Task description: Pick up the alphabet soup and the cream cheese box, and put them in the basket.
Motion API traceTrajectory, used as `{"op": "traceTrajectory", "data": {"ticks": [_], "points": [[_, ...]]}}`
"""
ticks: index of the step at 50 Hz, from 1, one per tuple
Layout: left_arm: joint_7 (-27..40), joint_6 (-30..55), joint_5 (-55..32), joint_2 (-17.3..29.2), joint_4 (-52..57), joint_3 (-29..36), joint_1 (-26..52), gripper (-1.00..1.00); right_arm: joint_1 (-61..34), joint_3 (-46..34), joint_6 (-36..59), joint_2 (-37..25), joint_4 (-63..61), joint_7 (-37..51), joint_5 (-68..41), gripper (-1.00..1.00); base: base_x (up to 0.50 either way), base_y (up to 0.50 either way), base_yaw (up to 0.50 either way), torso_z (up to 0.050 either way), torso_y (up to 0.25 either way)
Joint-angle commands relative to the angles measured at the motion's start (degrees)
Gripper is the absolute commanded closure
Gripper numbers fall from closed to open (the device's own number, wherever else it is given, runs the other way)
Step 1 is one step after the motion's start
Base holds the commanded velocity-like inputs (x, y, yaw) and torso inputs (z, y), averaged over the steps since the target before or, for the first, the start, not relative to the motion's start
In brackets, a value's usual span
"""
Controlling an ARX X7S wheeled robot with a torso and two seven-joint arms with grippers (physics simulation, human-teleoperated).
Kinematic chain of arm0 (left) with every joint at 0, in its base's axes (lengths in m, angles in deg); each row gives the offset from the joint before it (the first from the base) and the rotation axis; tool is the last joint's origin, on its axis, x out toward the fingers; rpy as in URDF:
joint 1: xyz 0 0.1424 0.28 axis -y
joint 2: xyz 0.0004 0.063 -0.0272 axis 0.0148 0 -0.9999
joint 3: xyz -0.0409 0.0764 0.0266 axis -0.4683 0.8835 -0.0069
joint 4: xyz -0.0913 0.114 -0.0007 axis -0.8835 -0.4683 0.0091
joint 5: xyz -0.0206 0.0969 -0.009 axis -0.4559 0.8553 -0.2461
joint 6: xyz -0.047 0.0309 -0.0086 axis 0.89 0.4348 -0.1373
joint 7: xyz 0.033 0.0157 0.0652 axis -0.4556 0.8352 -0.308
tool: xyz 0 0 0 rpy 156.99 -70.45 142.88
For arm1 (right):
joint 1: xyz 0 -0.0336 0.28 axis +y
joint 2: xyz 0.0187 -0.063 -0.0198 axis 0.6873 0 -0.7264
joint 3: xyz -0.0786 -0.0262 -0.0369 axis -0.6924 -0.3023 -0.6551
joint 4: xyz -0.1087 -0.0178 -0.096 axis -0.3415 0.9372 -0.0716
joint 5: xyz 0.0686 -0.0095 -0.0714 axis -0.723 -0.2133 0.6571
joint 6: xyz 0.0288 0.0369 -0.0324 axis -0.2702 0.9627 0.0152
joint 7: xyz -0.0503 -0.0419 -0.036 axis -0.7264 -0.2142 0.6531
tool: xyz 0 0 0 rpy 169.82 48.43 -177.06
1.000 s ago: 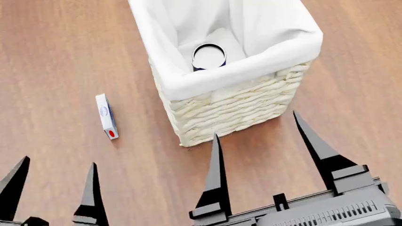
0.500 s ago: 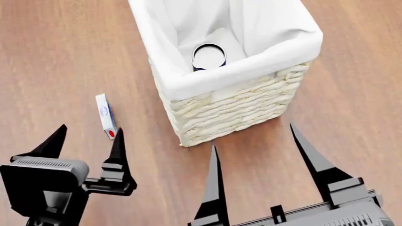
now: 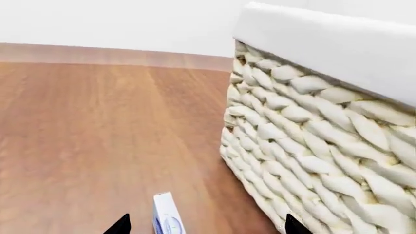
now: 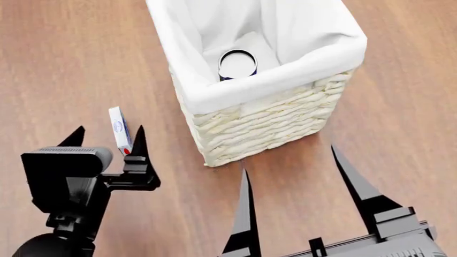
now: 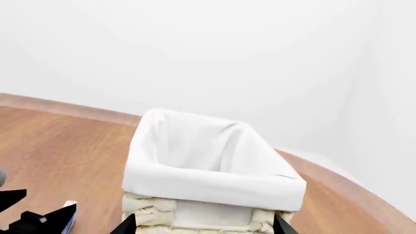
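Here, the tall cream-white woven wicker basket [image 4: 271, 120] with a white cloth liner stands on the brown wooden floor [image 4: 64, 59], holding the blue-labelled alphabet soup can [image 4: 237, 64] upright. The right gripper [image 4: 300, 187], fingers apart, hangs just before it. The left gripper [image 4: 107, 140], also spread, straddles the thin white cream cheese box [image 4: 120, 130] beside the basket.

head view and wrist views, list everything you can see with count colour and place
basket: 1, cream-white wicker with white liner, centre of the wooden floor
alphabet soup: 1, pale top showing, upright inside the basket
cream cheese box: 1, white with blue oval and red mark, on the floor left of the basket
floor: 1, brown wood
left gripper: 1, black, open, fingers either side of the box's near end
right gripper: 1, black, open, in front of the basket
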State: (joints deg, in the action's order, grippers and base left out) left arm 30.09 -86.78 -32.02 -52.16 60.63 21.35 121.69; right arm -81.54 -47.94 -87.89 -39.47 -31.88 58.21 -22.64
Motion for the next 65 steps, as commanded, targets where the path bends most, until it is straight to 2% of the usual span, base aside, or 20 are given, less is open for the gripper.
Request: {"op": "traceTrajectory", "data": {"ticks": [1, 13, 29, 48, 65], "points": [[-0.58, -2.3, 0.87, -1.69, -8.05, 0.02, 3.2, -1.0, 0.54, -0.08, -0.14, -0.1, -0.16, 0.15, 0.04, -1.0, 0.0, 0.0, 0.0, 0.0, 0.0], [-0.64, -5.47, 2.13, -3.01, -16.02, 0.31, 4.67, -1.0, 1.18, 0.29, -0.87, -0.68, -0.09, 0.6, -0.23, -1.0, 0.0, 0.0, 0.0, 0.0, 0.0], [-0.17, -6.39, 2.29, -3.15, -18.35, 0.87, 4.83, -1.0, 1.85, -0.1, -1.02, -0.21, 0.23, 0.37, 0.05, -1.0, 0.0, 0.0, 0.0, 0.0, 0.0], [-0.69, -10.41, 3.42, -4.44, -26.41, 1.84, 6.33, -1.0, 3.46, -0.15, -3.08, -0.17, 1.57, 0.65, 1.35, -1.0, 0.0, 0.0, 0.0, 0.0, 0.0], [-1.89, -17.52, 4.35, -6.87, -40.94, 1.97, 10.99, -1.0, 3.51, 0.34, -2.93, -0.69, 0.95, 0.9, 0.44, -1.0, 0.0, 0.0, 0.0, 0.0, 0.0]]}}
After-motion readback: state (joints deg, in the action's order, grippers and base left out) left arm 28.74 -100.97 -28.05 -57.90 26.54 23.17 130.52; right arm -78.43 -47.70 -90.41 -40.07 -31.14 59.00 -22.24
